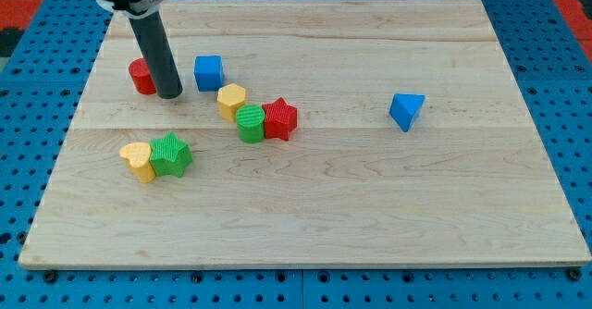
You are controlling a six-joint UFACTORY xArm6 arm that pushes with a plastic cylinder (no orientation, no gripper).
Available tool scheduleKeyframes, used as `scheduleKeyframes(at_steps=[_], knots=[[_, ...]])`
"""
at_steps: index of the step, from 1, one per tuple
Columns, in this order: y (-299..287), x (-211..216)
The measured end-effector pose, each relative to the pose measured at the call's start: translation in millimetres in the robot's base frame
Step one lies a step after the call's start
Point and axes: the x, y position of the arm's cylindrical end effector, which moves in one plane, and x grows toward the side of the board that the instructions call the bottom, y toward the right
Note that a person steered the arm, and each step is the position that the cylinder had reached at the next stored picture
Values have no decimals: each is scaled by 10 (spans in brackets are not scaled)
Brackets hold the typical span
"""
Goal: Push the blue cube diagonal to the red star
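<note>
The blue cube (209, 72) sits at the board's upper left. The red star (280, 118) lies lower right of it, touching a green block (250, 123) on its left. A yellow block (231, 100) sits between the cube and the green block. My tip (169, 95) rests on the board just left of the blue cube, a small gap apart, and right against a red block (141, 76) that the rod partly hides.
A yellow block (138, 160) and a green star (171, 154) touch each other at the lower left. A blue triangular block (406, 111) stands alone at the right. The wooden board (370, 207) lies on a blue pegboard.
</note>
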Motion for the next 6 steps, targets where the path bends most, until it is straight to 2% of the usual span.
scheduleKeyframes(at_steps=[1, 2, 3, 6], knots=[[382, -381], [1205, -379], [1684, -359], [1985, -357]])
